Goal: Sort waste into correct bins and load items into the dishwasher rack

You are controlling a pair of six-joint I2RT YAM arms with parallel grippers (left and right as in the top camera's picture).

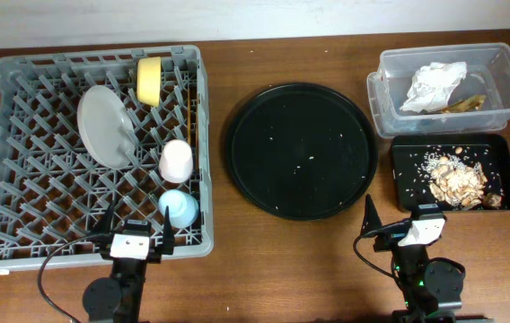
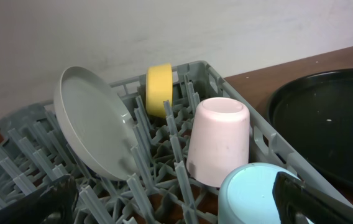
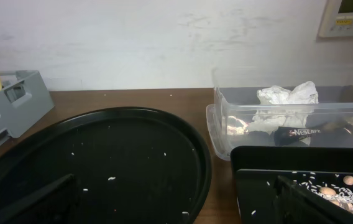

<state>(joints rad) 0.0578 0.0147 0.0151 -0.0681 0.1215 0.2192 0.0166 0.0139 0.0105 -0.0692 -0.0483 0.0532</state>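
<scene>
rack (image 1: 21, 135) sits on the left side of the table (image 1: 219, 269). plate (image 1: 104, 126) is in it, leaning tilted on the pegs. bowl (image 1: 149, 79) stands on its edge at the back of the rack. pink cup (image 1: 175, 161) stands mouth down near the rack's r side. blue cup (image 1: 179, 208) is just in front of it, by the front r corner. chopsticks (image 1: 193, 112) lie along the rack's r wall, beside the bowl & pink cup.

round tray (image 1: 300, 148) is in the middle of the table w/ only a few white specks on it.

tub (image 1: 506, 63) is at the back r. napkin (image 1: 433, 85) & scraps (image 1: 466, 105) are inside it, scraps just r of the napkin. black tray (image 1: 399, 170) sits right in front of the tub. crumbs (image 1: 457, 179) are piled near its middle, w/ small bits spread round.

l gripper (image 1: 132, 235) is at the rack's front edge, near the blue cup. its fingers (image 2: 313, 199) are spread wide w/ nothing between them. r gripper (image 1: 403, 220) is at the front, between round tray & black tray. its fingers (image 3: 33, 202) are wide apart too, holding nothing.
</scene>
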